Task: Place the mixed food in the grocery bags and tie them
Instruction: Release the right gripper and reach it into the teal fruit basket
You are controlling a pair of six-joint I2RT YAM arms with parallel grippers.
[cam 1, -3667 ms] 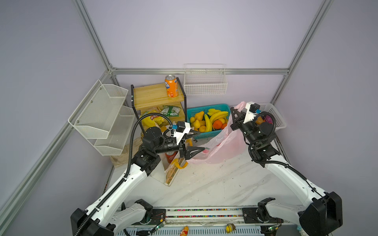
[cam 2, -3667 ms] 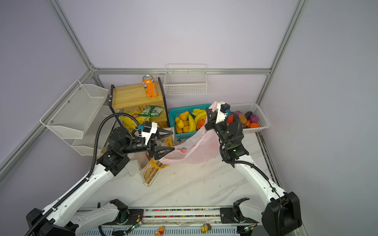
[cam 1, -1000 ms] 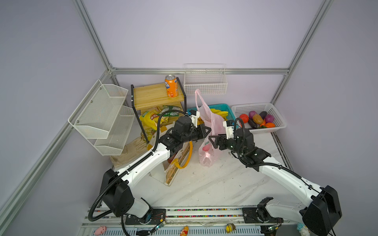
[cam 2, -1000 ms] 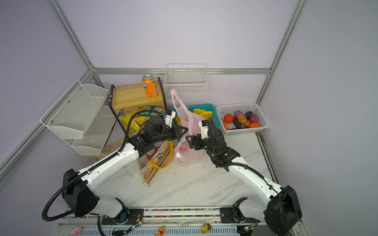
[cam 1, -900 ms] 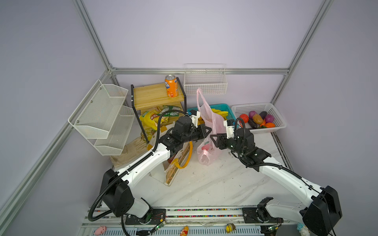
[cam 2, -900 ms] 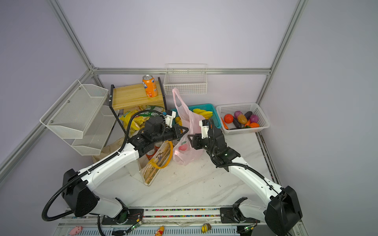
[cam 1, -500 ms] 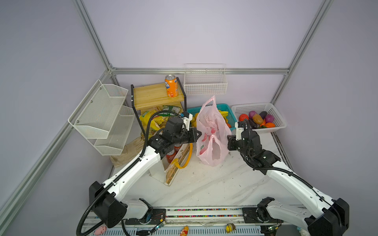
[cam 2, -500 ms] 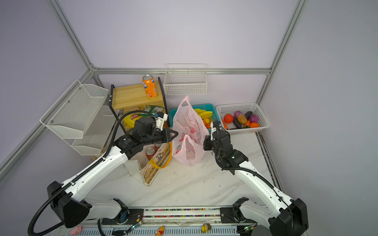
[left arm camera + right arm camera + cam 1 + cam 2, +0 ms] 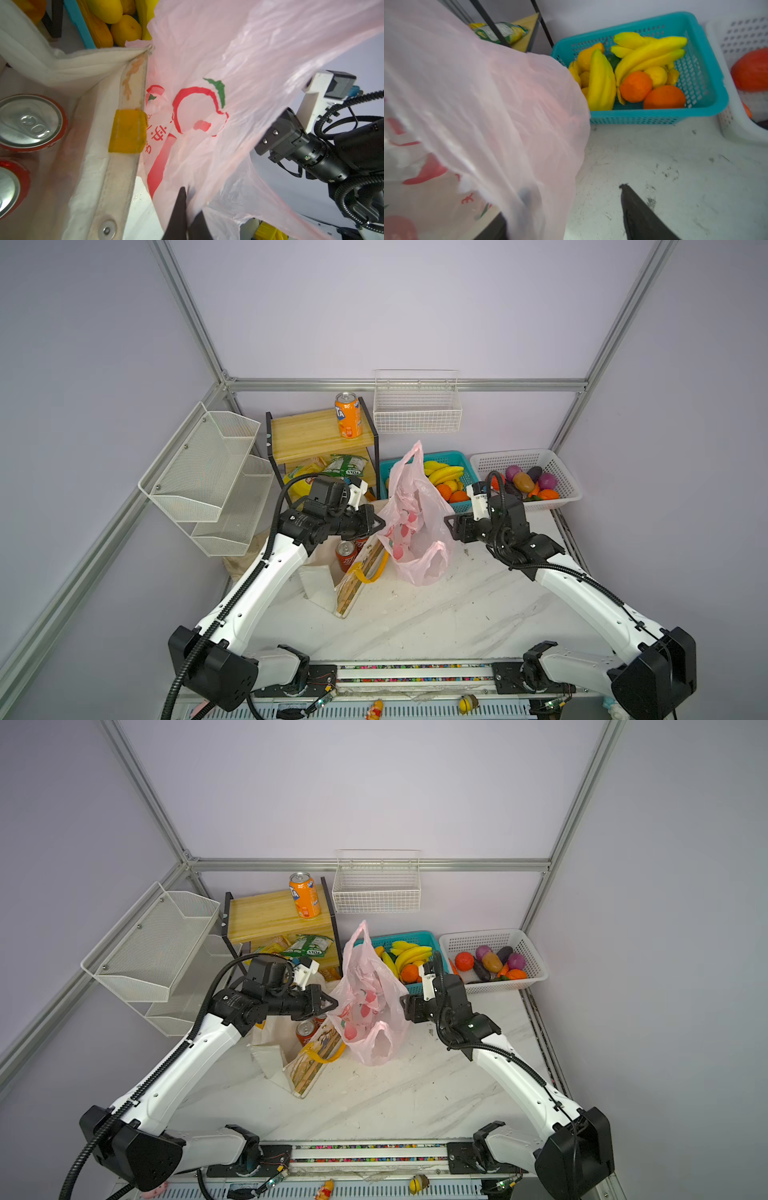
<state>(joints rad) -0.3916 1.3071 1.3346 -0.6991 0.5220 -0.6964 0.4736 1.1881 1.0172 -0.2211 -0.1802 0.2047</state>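
Claws are flanking the pink bag (image 9: 415, 531) (image 9: 365, 1011) in both top views. We are seeing it standing on the marble tabletop (image 9: 457, 614), with one handle loop rising upright above it and a second loop sagging at its front. The left claw (image 9: 380, 524) (image 9: 334, 1004) is pressing against the bag's left side. Through the left wrist view we are watching its fingers (image 9: 179, 207) sitting together, with a fold of the pink film pinched between them.

The right claw (image 9: 451, 526) (image 9: 404, 1006) is hovering just beside the bag's right side. In the right wrist view we are finding its fingers (image 9: 639, 214) standing well apart, one bare over the tabletop and the opposite one showing dimly behind film that is draping over it. It is gripping nothing that we can make out.

Just left of the bag and touching it, the canvas tote (image 9: 318, 578) (image 9: 87, 145) is lying open with its yellow handles (image 9: 368, 574) spilling out. Two cola cans (image 9: 345, 553) (image 9: 31, 122) are standing upright inside it. The toy fruits (image 9: 446, 485) (image 9: 635, 86) — bananas, oranges, lemons — are lying in the teal basket (image 9: 451, 456) (image 9: 708, 83) behind the bag. We cannot tell whether the pink bag is holding anything; the red shapes are reading as its apple prints.
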